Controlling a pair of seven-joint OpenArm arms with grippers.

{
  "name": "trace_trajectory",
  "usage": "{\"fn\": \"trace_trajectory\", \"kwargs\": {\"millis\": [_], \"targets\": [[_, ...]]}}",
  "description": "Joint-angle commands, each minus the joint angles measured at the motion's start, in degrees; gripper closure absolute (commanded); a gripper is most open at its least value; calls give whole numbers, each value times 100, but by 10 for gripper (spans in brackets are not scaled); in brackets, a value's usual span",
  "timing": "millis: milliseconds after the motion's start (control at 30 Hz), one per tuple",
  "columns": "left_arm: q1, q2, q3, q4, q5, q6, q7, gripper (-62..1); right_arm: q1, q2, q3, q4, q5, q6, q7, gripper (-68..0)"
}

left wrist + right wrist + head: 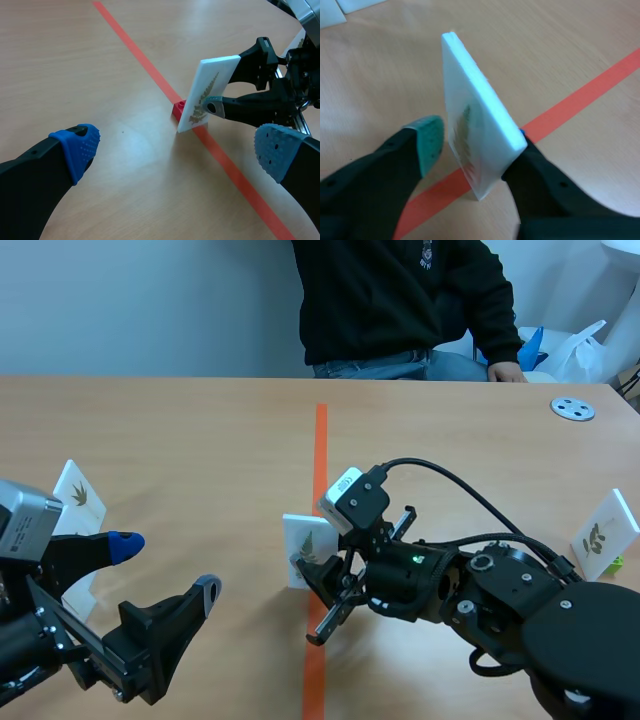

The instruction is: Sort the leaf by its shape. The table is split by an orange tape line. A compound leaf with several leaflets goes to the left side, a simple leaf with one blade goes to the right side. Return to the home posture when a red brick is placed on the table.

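Left claw (177,150) empty, blue dotted pads (80,147) wide apart; right claw (476,142) tight on flat white leaf card (207,92)

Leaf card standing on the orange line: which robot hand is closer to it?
Right. The right gripper is around the leaf card; the left gripper is open, well away over the table's left half.

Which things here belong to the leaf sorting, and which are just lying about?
Job: centre leaf card on its red base, tape line, left-side leaf card, right-side leaf card.
Lying about: grey disc, plastic bag.
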Motion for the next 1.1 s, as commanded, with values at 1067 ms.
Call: {"fn": "trace_trajectory", "kwargs": {"millis": [1067], "targets": [[750, -15, -964, 713, -59, -407, -37, -623, -2643, 822, 4044, 3053, 1349, 223, -52, -15]]}}
